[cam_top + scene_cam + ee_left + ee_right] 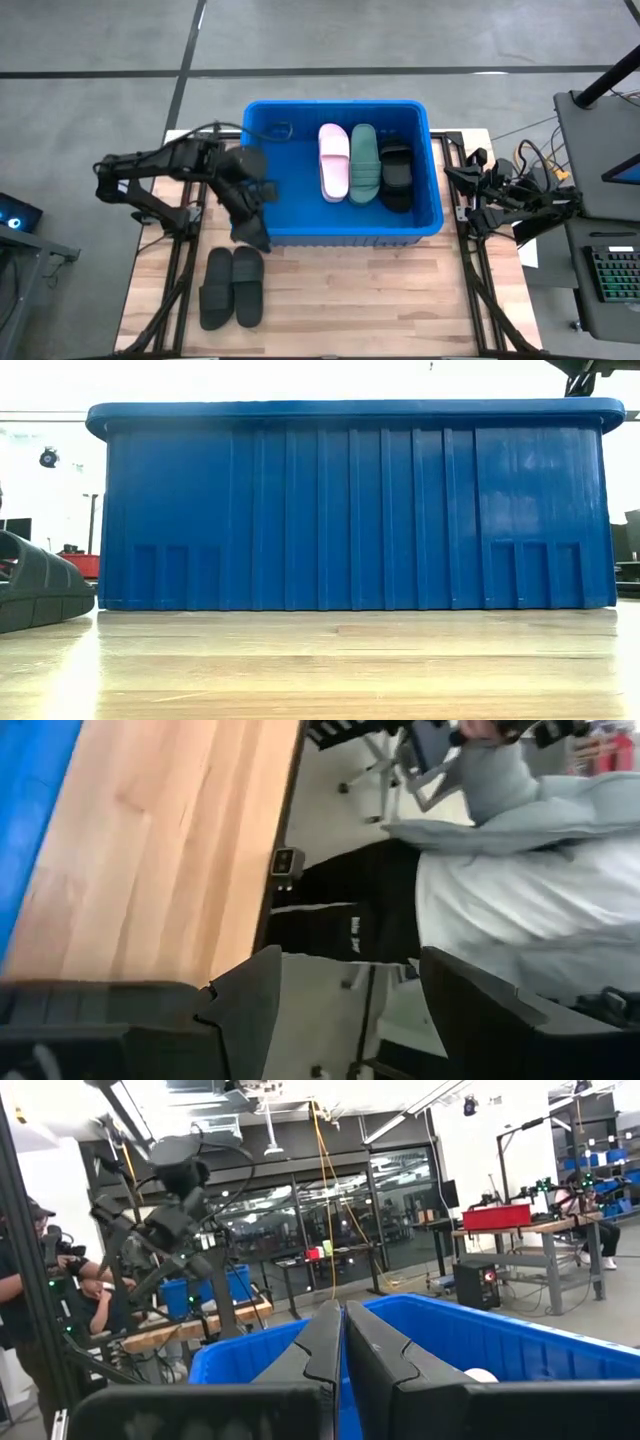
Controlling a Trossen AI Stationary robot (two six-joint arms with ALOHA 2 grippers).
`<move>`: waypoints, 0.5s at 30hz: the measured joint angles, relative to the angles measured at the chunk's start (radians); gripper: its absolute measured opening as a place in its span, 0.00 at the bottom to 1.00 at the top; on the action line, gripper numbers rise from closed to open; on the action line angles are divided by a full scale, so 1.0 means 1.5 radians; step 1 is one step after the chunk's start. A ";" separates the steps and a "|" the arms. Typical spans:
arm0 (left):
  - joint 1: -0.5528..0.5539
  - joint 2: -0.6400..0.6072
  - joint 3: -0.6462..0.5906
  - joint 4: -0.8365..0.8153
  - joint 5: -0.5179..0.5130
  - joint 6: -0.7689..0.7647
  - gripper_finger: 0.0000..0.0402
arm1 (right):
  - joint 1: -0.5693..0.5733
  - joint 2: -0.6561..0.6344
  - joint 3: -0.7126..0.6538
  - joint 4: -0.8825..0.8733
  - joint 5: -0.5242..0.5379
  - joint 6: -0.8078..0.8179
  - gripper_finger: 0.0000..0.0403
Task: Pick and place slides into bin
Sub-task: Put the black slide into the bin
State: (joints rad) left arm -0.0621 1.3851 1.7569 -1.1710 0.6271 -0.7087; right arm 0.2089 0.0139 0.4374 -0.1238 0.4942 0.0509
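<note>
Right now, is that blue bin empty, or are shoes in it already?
Partly filled: the blue bin holds three slides, pink, green, black; its left half is bare.

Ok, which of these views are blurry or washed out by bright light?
Low view: the backdrop behind the blue bin is blown out to white, and the tabletop carries a glossy sheen. Left wrist view: soft and smeared throughout. Right wrist view: the ceiling lights glare, and the near fingers are out of focus.
</note>
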 joint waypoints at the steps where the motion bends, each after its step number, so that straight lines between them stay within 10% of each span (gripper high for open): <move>1: -0.015 0.002 0.000 0.001 -0.017 -0.017 0.56 | 0.000 0.000 0.000 0.000 0.000 0.001 0.02; 15: -0.206 0.074 0.000 -0.063 -0.277 -0.045 0.56 | 0.000 0.000 0.000 -0.007 -0.002 0.000 0.02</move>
State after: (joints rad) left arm -0.3707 1.4957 1.7565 -1.2649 0.2118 -0.7764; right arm 0.2089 0.0139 0.4374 -0.1336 0.4914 0.0506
